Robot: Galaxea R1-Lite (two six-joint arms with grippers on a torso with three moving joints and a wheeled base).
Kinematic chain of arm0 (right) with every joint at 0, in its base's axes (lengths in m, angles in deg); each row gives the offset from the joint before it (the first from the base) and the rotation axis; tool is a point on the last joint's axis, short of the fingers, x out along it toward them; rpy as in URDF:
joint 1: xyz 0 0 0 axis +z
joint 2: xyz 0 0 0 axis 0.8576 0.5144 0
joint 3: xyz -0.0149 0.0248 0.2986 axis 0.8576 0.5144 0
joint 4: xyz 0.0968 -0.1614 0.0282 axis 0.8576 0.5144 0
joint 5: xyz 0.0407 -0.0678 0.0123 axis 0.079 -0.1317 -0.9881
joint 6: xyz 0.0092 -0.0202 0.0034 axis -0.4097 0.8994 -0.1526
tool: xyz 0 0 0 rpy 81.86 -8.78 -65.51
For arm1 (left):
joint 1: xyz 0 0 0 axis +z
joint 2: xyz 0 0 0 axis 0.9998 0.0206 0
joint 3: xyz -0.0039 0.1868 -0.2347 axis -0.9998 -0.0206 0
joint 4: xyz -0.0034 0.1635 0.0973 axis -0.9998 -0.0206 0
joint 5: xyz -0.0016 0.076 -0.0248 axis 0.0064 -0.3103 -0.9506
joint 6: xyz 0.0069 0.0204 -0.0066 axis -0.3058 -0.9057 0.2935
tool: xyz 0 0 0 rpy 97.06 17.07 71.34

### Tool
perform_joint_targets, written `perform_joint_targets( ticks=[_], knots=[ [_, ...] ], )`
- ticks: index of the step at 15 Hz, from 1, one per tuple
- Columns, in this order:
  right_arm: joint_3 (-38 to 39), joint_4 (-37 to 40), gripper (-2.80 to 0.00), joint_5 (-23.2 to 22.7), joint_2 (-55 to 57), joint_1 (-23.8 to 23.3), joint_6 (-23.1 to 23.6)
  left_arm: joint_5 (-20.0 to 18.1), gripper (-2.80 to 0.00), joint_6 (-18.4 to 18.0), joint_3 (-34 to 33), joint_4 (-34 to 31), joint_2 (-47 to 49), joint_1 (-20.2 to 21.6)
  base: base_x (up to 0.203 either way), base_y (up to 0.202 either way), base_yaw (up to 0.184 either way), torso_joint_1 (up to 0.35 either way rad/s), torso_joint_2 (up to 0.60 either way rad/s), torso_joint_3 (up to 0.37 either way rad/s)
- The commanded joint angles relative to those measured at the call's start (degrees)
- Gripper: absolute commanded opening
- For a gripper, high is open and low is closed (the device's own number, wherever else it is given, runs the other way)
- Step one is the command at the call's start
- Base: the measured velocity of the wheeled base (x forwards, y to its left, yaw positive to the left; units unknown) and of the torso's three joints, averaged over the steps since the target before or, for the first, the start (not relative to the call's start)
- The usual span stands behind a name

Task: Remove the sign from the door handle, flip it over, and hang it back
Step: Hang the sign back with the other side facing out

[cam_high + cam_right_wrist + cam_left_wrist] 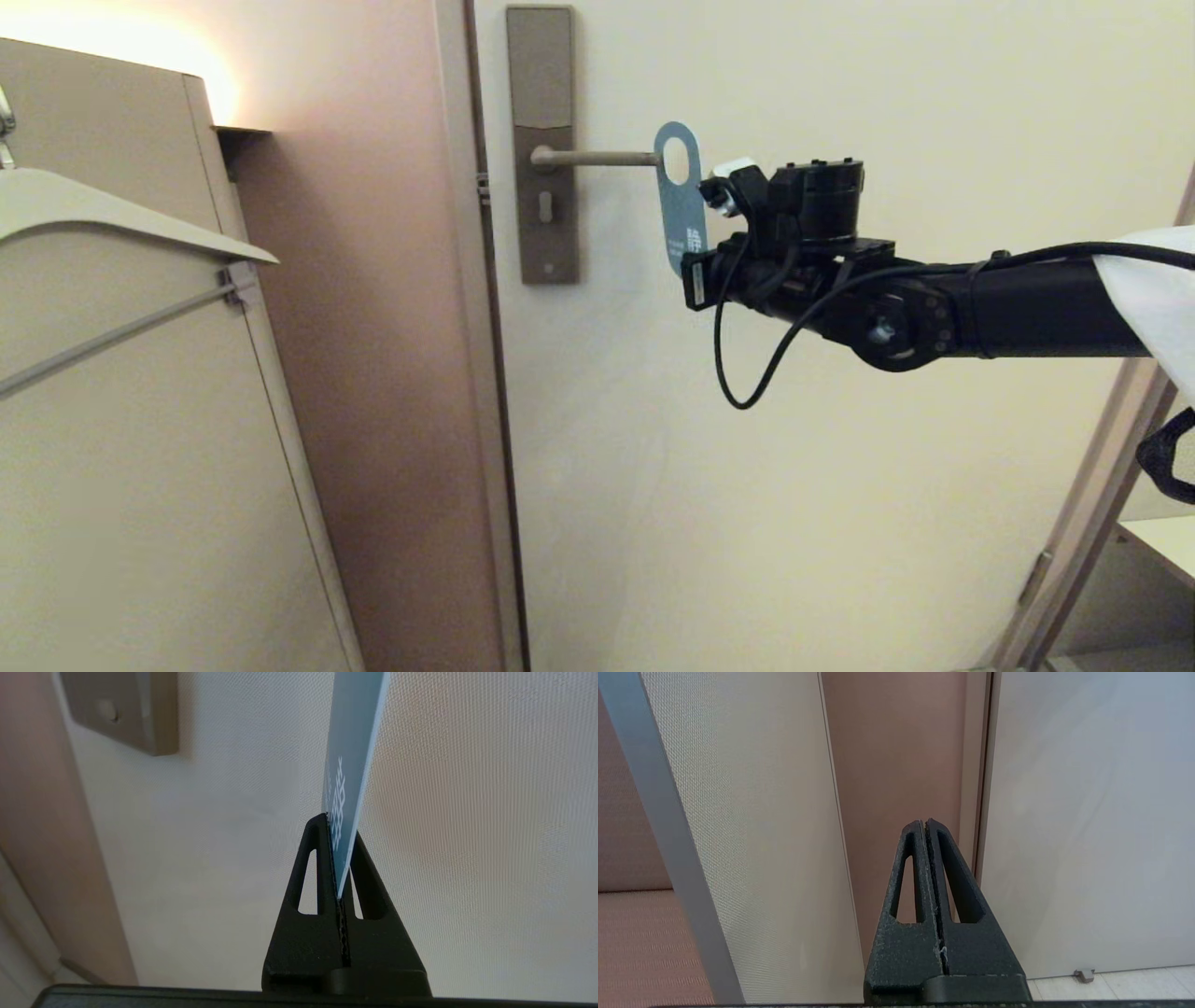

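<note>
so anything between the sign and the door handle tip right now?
Nothing visible. The right gripper is shut on the sign, blue face showing. Its oval hole sits at the free end of the door handle; whether the tip is through it I can't tell.

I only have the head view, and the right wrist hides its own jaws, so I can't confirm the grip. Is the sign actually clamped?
Observer: Yes. In the right wrist view the right gripper has its jaws shut on the lower end of the sign, with the blue printed face showing.
Operator: My view doesn't show the left arm at all. What is it doing?
Observer: The left gripper has its jaws shut on nothing. It is aimed at the wall strip beside the door.
</note>
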Motion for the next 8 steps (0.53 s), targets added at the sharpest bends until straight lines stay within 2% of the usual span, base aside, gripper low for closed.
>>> perform_joint_targets(
  ticks=[1, 8],
  knots=[
    [-2.3, -0.1, -2.8, 0.2, 1.7, 0.1, 0.1, 0.0, -2.8, 0.0, 0.0, 0.0, 0.1, 0.0, 0.0, 0.0, 0.0, 0.0, 0.0, 0.0],
    [-5.0, 0.0, -2.8, 1.0, 3.4, 0.7, 0.1, 0.0, -2.8, 0.0, 0.0, 0.0, 0.1, 0.0, 0.0, 0.0, 0.0, 0.0, 0.0, 0.0]
  ],
)
